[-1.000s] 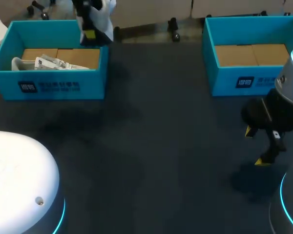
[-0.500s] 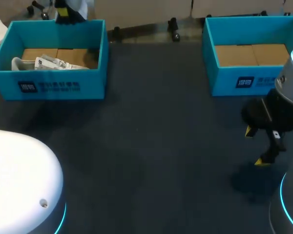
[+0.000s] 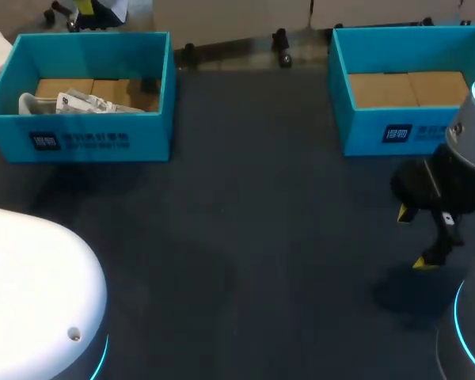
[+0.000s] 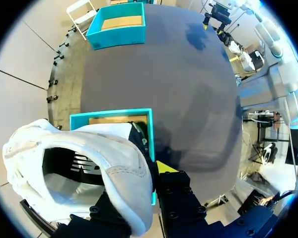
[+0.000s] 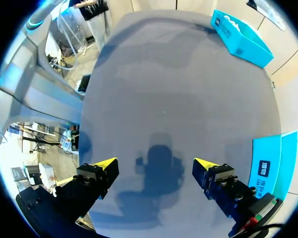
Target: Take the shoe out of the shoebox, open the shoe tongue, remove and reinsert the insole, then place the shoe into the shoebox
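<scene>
My left hand (image 4: 150,179) clamps white shoe (image 4: 84,163) by side wall; 1 yellow tip shows outside, other hidden by shoe. Shoe hangs high over open shoebox (image 4: 111,114), clear of its walls. My right hand (image 5: 156,166) hovers wide open, empty, well above table (image 5: 179,89), likely ready for tongue.

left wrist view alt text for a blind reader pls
A white shoe is held in the fingers above an open teal shoebox on a dark table. A second teal box stands at the far end.
</scene>
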### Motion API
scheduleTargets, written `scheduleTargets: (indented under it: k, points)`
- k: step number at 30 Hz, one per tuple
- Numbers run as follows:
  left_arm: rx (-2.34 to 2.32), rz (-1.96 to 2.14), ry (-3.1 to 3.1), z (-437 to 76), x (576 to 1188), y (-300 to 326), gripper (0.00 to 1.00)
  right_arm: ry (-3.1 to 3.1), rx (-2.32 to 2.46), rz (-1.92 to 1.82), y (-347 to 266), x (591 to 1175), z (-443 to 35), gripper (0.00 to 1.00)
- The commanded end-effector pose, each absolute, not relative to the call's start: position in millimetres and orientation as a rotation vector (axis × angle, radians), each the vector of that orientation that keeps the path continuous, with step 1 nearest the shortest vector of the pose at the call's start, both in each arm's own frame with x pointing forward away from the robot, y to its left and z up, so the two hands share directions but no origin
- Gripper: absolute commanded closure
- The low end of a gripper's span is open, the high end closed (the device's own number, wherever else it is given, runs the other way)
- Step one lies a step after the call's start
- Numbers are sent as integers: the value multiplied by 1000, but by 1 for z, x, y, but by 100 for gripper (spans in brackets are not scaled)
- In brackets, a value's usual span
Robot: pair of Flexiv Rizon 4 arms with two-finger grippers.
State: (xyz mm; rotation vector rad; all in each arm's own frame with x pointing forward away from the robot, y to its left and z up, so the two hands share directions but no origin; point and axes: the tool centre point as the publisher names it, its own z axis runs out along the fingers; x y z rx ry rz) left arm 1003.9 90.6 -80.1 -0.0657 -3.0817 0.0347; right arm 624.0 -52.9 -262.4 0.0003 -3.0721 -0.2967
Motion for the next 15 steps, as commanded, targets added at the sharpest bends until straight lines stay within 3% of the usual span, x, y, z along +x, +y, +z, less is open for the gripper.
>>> scheduleTargets:
  k: [1, 15]
  points:
    - [-66, 33, -3083, -77, 1003, 91, 100, -3074, 1, -294, -53, 624, -264, 0]
    - [33, 21, -3127, -77, 1040, 133, 100, -3074, 1, -294, -53, 624, -264, 0]
